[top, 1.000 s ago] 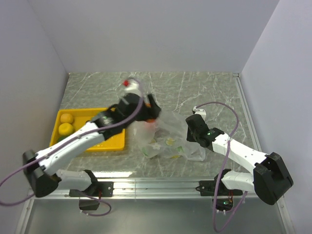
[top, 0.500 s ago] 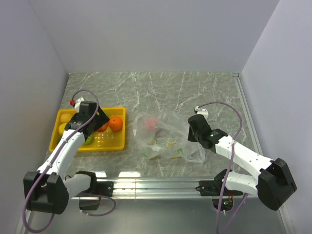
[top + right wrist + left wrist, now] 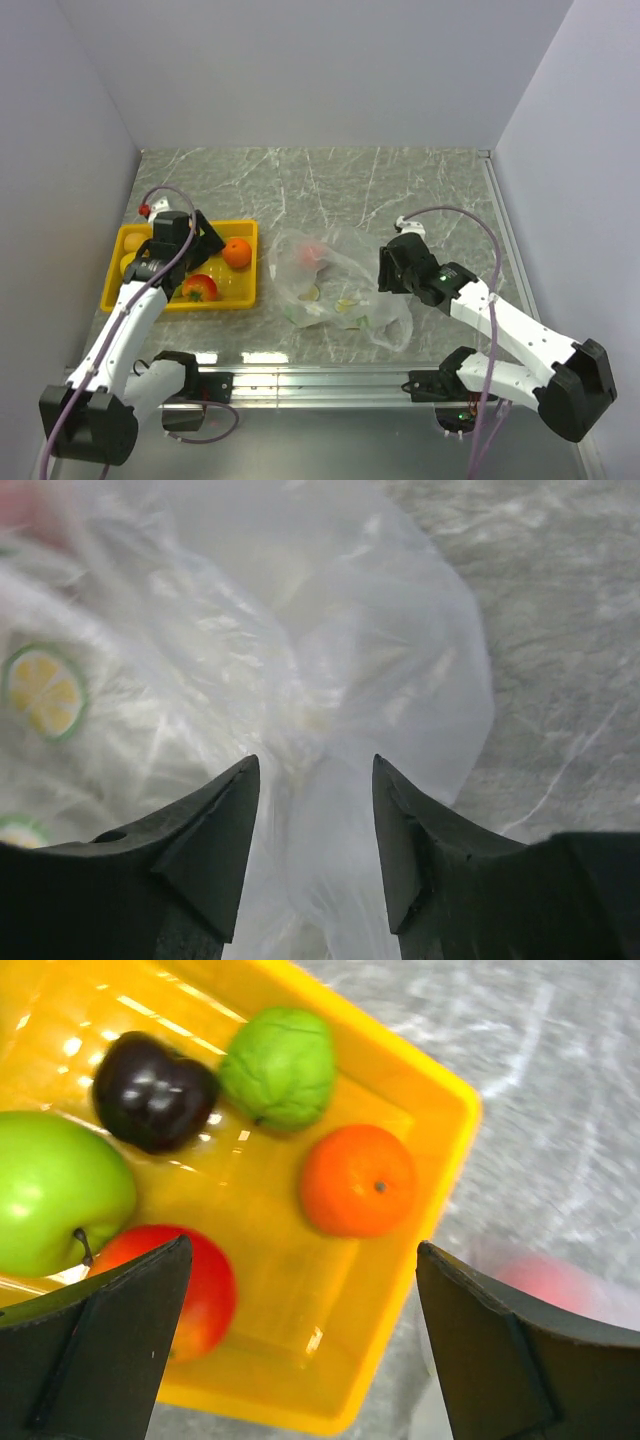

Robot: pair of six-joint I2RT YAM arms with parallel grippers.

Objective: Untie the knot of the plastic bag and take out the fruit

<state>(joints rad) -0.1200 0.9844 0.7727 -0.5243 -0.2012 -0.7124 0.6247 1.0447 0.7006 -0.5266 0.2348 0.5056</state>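
The yellow tray (image 3: 248, 290) holds an orange fruit (image 3: 237, 252), a red fruit (image 3: 198, 288), a dark purple fruit (image 3: 155, 1105) and two light green fruits (image 3: 278, 1067). My left gripper (image 3: 205, 245) hangs open over the tray's right half with nothing between its fingers (image 3: 100, 1350). The transparent plastic bag (image 3: 345, 295) lies crumpled mid-table with a pink fruit (image 3: 312, 252) inside. At the bag's right side is my right gripper (image 3: 385, 270). Its jaws stand apart around a bunched fold of the bag (image 3: 310, 810). I cannot make out the knot.
Two yellow round fruits (image 3: 130, 252) sit at the tray's left end. Lemon-slice prints (image 3: 45, 690) show through the bag. White walls close the table on the left, back and right. The arm bases and a metal rail (image 3: 320, 380) run along the near edge.
My left arm swung from the bag over to the tray, and the red fruit now lies loose in the tray. The right gripper rose slightly and opened.
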